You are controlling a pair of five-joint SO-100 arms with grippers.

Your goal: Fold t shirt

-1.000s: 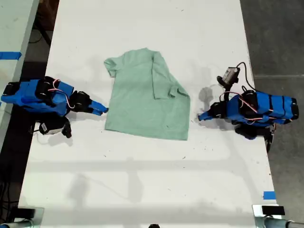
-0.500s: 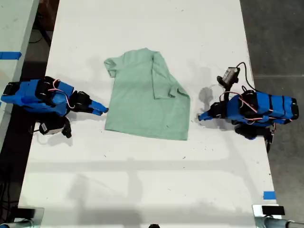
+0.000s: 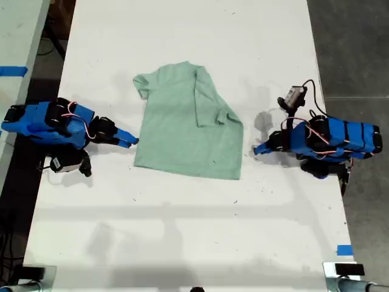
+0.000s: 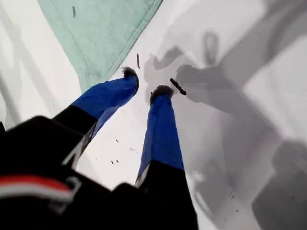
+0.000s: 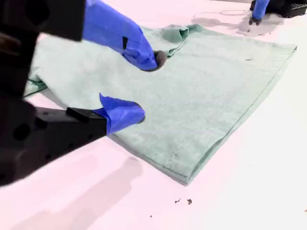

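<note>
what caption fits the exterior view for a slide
Partly folded pale mint-green fabric t-shirt lying flat on white table between two blue arms.

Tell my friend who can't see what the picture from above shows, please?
A pale green t shirt lies on a white table, one sleeve folded over its middle. A blue robot arm rests at each side of the exterior view, their grippers pointing at the shirt without holding it.

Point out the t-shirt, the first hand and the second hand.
t-shirt [image 3: 176, 137]: exterior view, middle of the flat body.
first hand [image 4: 143, 85]: first wrist view, midway between its open fingertips.
second hand [image 5: 149, 88]: second wrist view, midway between its open fingertips.
</note>
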